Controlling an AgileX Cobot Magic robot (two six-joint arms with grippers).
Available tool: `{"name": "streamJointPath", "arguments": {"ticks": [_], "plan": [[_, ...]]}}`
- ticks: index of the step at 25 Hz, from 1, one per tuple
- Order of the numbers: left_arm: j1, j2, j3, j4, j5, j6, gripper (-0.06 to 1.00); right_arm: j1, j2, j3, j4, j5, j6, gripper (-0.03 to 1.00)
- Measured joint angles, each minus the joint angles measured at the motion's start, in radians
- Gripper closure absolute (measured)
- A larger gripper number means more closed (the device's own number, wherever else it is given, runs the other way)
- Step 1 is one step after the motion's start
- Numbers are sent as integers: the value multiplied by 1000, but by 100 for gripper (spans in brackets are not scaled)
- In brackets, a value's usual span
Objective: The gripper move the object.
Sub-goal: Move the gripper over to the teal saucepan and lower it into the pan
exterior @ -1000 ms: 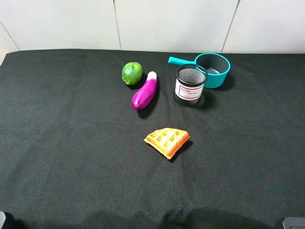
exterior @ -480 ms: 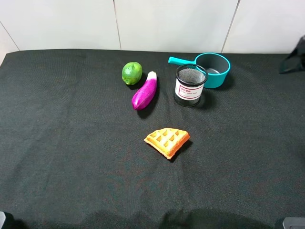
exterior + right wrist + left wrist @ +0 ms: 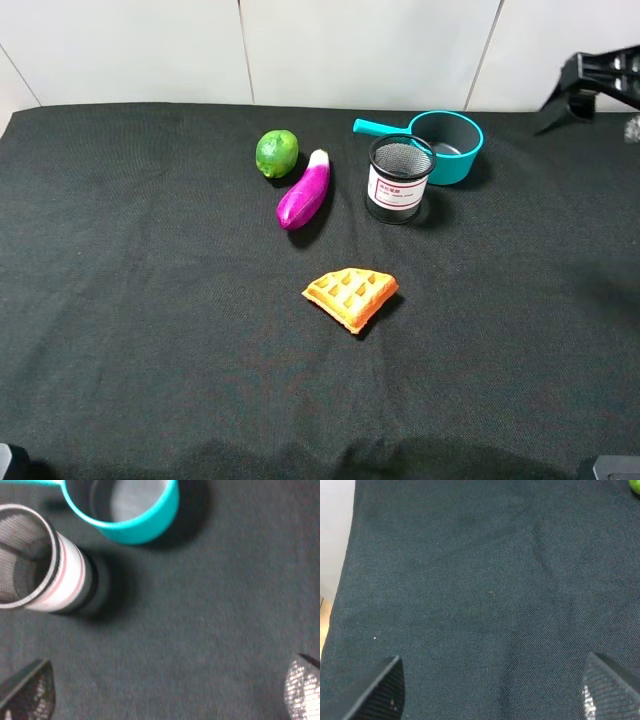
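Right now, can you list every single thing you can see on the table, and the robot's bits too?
lime: 1, green, back of the cloth, left of middle
toy eggplant: 1, purple with a white tip, beside the lime, slightly in front
mesh cup: 1, black with a white label, upright, right of the eggplant
saucepan: 1, teal with grey inside, just behind the mesh cup, handle pointing left
waffle piece: 1, orange, near the middle, in front of the others
cloth: 1, black, covering the table
left gripper: 1, black, open over bare cloth
right gripper: 1, black, open, far right rear, holding nothing
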Motion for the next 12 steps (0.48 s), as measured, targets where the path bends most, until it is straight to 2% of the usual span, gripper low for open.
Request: {"name": "streamJointPath", "arguments": {"ticks": [12], "plan": [[0,0,0,0,0,0,18,30,241,-229,-77,3,0,27]]}}
